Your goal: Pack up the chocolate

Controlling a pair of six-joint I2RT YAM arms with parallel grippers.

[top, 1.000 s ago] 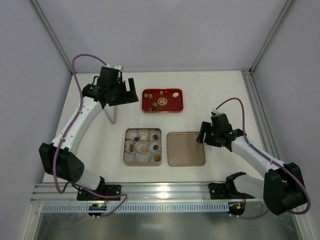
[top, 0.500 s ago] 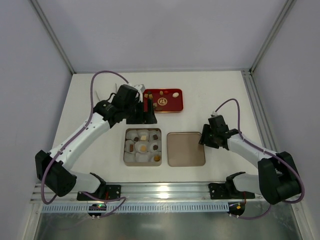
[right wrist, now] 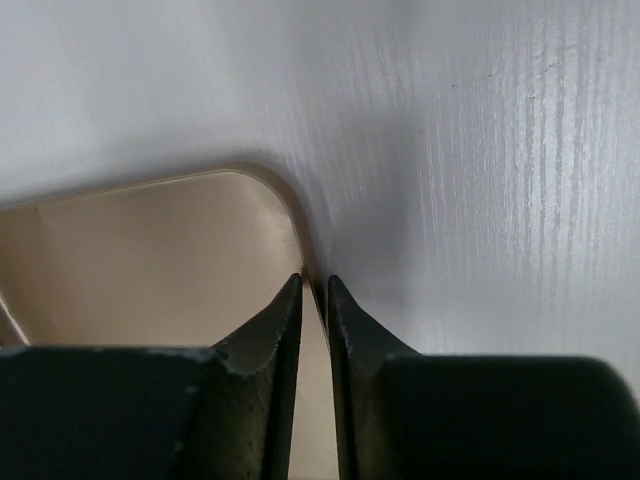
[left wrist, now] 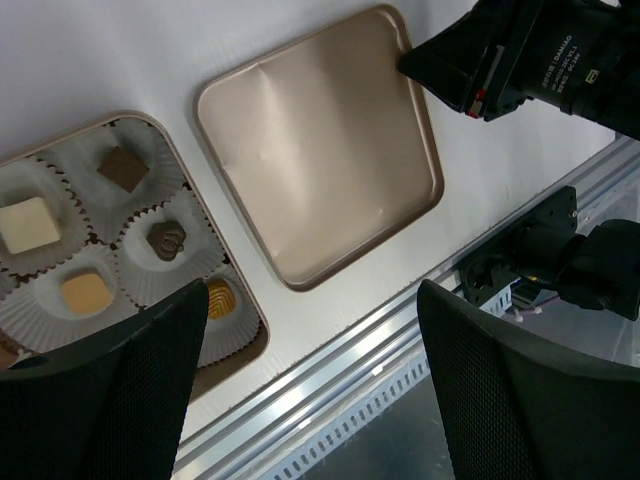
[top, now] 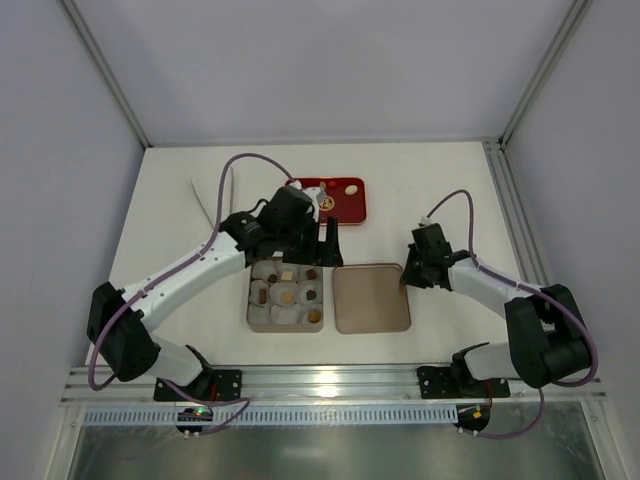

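Chocolates sit in white paper cups in the open tin [top: 249,300]: a dark cube [left wrist: 123,168], a cream cube [left wrist: 25,223], a tan cube [left wrist: 85,292], a dark heart [left wrist: 168,238] and a gold round [left wrist: 220,298]. More lie on the red tray [top: 352,207], mostly hidden by my left arm; a cream one [top: 350,192] shows. My left gripper [top: 328,245] [left wrist: 312,290] hangs open above the gap between the tin and its lid [top: 370,298] [left wrist: 320,170], holding nothing. My right gripper [top: 408,272] [right wrist: 314,285] is closing on the lid's [right wrist: 150,250] right rim near the far corner.
A pair of white tongs lies at the back left. The aluminium rail [top: 320,385] [left wrist: 330,370] runs along the near edge. The frame post [top: 520,230] borders the table on the right. The right arm's black wrist [left wrist: 540,50] shows by the lid's corner.
My left arm has swung from the back left across to above the tin and lid, still open. My right gripper came down onto the lid's edge and is closing on it.
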